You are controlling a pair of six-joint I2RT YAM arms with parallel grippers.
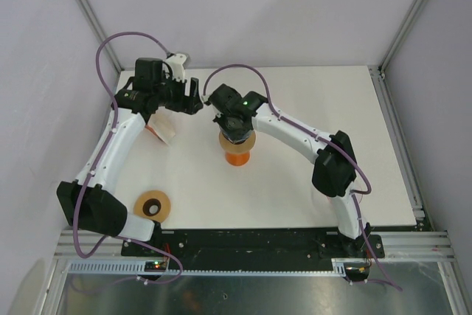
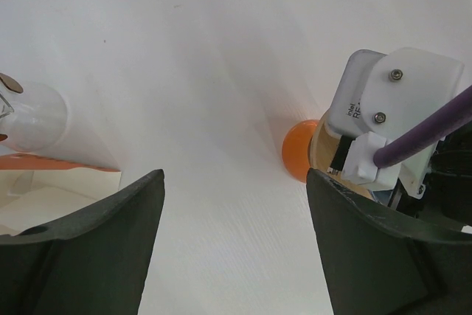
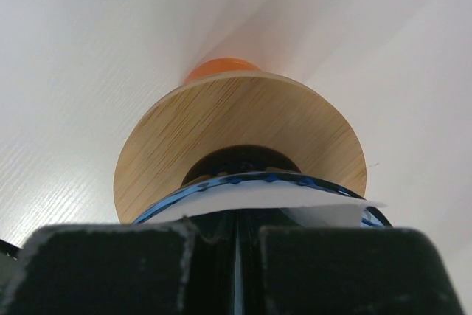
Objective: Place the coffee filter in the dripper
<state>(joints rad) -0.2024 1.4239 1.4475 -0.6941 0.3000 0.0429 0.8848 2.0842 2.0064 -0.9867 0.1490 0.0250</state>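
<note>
Far to the left of the dripper point(image 1: 237, 154), near the left arm's base, a wooden ring point(image 1: 153, 206) with a dark hole is lying flat on the white table point(image 1: 317, 101). Closer in, also left of the dripper and a little farther from the bases, a white and orange object point(image 1: 162, 130) is sitting under the left arm's forearm; what it is cannot be told.

Up and to the left of the dripper, the left gripper point(image 2: 234, 189) is hanging above the table with its claw spread wide. Nothing is sitting between its two black fingers point(image 2: 88, 256), and its wrist view is showing only bare table in the gap. The dripper's orange foot is showing just past its right finger.

The dripper itself is standing upright near the table's middle, an orange foot under a round wooden collar. The right gripper point(image 3: 237, 235) is hovering directly over it, pointing down. Its claw is pinching narrow, closed on the edge of the white coffee filter point(image 3: 258, 195). The filter is hanging at the dripper's mouth, above the dark opening in the collar and just inside a blue rim. Whether the paper is touching the dripper cannot be told.
</note>
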